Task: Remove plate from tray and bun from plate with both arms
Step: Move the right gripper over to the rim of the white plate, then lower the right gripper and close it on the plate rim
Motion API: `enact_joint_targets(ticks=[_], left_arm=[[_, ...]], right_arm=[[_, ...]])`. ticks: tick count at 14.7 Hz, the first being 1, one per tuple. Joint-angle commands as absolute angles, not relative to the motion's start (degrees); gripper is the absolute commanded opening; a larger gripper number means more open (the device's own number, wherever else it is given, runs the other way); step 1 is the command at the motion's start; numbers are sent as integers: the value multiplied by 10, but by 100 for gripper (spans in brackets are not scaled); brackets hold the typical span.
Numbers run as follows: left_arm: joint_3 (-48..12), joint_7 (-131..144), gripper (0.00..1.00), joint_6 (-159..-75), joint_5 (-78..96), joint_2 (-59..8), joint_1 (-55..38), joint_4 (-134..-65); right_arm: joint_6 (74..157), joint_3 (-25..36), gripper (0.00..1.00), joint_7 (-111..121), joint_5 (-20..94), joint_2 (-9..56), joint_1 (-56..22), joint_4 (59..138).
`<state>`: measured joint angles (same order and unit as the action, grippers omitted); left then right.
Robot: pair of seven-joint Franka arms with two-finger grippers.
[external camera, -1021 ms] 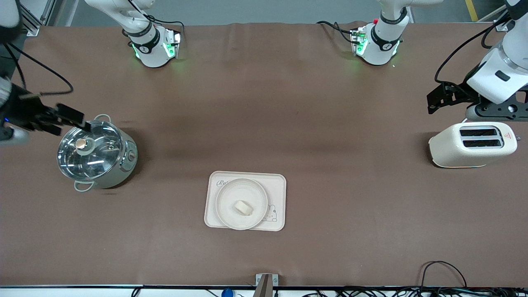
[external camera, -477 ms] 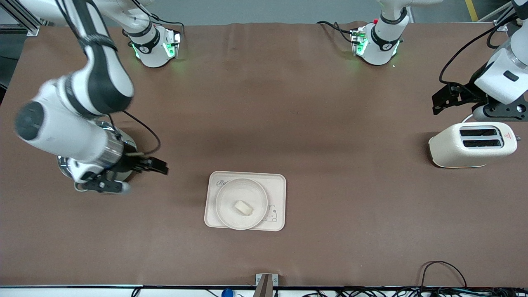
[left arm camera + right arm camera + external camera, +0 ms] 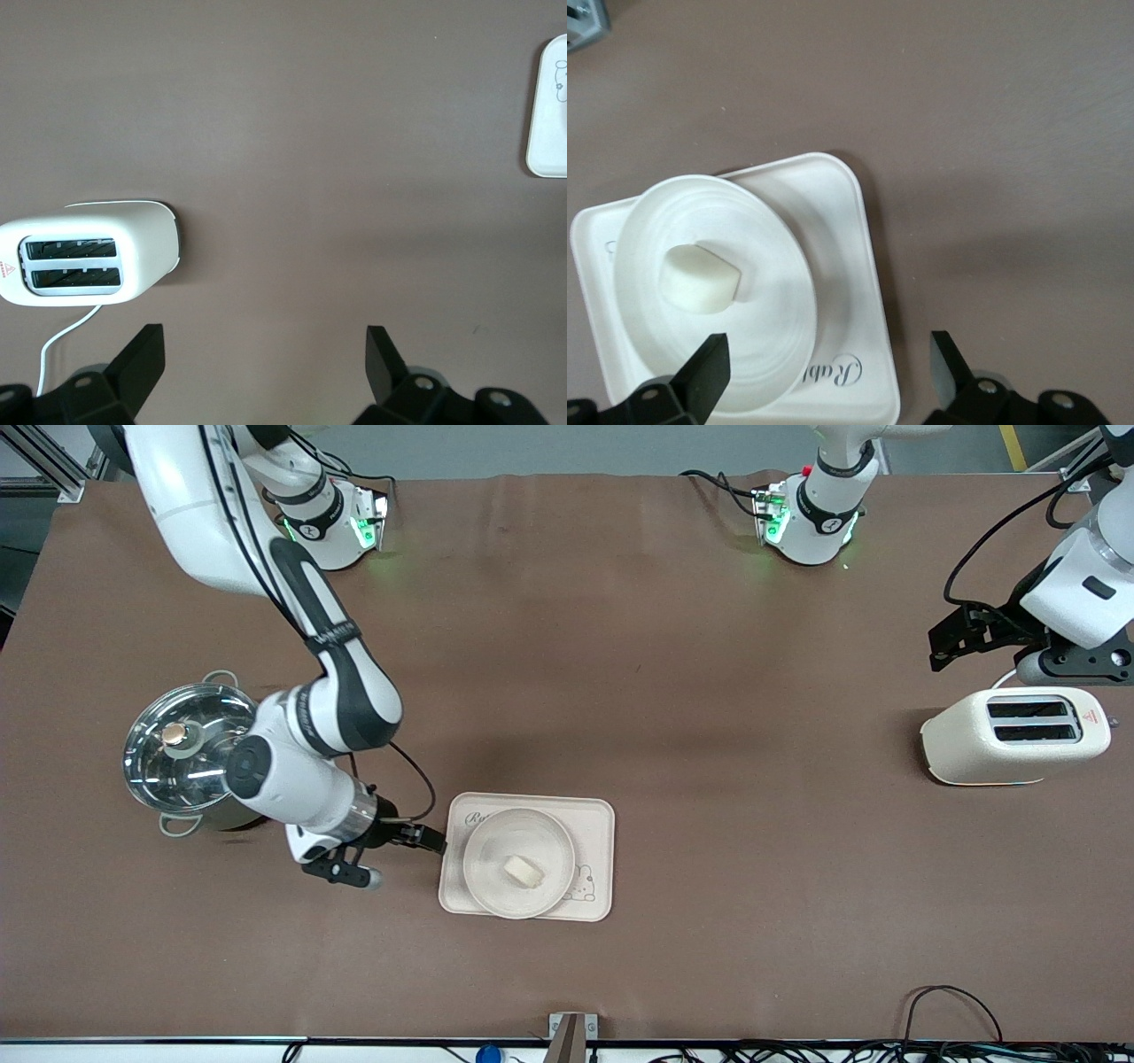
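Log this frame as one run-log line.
round cream plate on rabbit tray | pale bun on plate | right gripper open beside tray edge | left gripper open, waiting above white toaster

The pale half-moon bun (image 3: 523, 871) lies on the round cream plate (image 3: 483, 850), which rests on the tray (image 3: 594, 824).

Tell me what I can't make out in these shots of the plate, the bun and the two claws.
- Pot, front view: the right arm covers the part of it toward the tray.
- Tray's script, front and right wrist views: the plate covers most of it.
- Bun: its underside is hidden against the plate.
- Left claw, front view: the arm is cut by the edge.
- Right claw, beside the tray: both wrist views cut the claws at the bottom edge.
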<state>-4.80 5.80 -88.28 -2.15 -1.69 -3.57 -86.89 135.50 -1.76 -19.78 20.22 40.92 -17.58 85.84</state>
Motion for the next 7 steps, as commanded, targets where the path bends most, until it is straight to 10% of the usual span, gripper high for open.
enact_joint_targets(ticks=[1, 7], left_arm=[[-46, 54, 100, -878, -9, -17, -33, -861], [-46, 54, 100, -878, -8, -18, -26, -861]], right_arm=[[1353, -15, 96, -221, 214, 467, -194, 789], [1404, -16, 61, -244, 221, 509, -221, 779]])
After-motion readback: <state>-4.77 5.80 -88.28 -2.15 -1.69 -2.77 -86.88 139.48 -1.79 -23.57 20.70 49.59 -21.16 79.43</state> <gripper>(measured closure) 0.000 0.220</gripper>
